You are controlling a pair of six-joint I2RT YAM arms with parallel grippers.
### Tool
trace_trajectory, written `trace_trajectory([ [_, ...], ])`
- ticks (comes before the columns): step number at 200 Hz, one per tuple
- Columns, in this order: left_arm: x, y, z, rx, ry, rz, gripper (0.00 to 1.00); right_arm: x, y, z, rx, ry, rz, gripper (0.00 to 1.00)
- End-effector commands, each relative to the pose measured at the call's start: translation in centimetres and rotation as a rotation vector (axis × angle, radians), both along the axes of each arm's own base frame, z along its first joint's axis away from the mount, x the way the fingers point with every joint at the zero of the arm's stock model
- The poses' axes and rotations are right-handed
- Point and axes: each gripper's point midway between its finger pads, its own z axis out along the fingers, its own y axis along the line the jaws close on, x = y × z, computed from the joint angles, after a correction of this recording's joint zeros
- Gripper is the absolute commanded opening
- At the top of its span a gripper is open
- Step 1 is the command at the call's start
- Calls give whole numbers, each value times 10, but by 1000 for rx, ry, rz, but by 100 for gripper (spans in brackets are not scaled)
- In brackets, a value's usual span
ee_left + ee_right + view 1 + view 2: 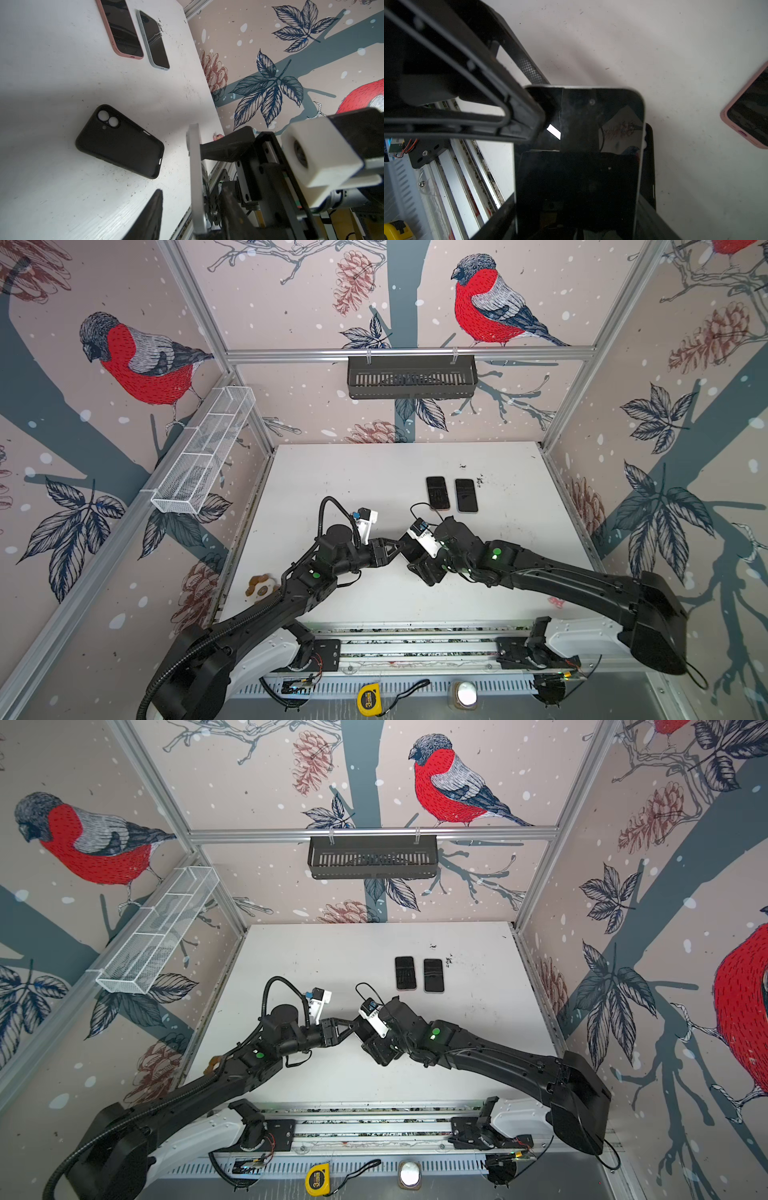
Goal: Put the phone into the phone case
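Clamps the phone [579, 128] across its width in the right gripper [417, 562], well above the black case [120, 141] near the middle of the table [353, 472], straddles one corner with the left gripper [395, 549], jaws parted — best lowered level, camera end first, then pressed.

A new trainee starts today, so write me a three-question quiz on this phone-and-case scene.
1. True or false: the black phone case already holds a phone.
2. The phone lying beside the pale blue-grey-cased phone wears which case colour? A pink; B green; C yellow.
3. Which gripper clamps the bare phone across its width?
Key: 1 false, it lies empty; 2 A, the pink-cased phone; 3 the right gripper.
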Motion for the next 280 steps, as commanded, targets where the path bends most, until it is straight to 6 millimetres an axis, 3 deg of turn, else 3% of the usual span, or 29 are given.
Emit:
trace_trajectory([
  [1,1,-7,24,-85,-55,-18,42,1,8,10,32,-24,10,63],
  [21,0,-7,25,-88,-54,-23,33,0,9,12,37,-29,11,63],
  [70,-3,-11,22,-97,-41,-37,32,-1,13,19,33,-48,18,62],
  [118,-5,-14,23,-109,-48,-54,3,0,15,24,33,-66,16,64],
  [137,-5,-14,25,-113,-56,-55,0,0,14,28,46,-72,14,73],
  [154,-4,-14,27,-108,-63,-51,0,0,12,29,52,-72,5,100],
  [179,-1,-12,28,-62,-78,-42,0,-2,6,45,105,-76,2,100],
  [204,5,-9,31,12,-113,-21,0,8,-11,66,200,-50,-34,99],
  [242,17,-3,46,131,-206,6,0,36,-55,100,378,-41,-176,99],
  [280,29,0,90,258,-397,17,0,54,-92,121,543,6,-300,99],
])
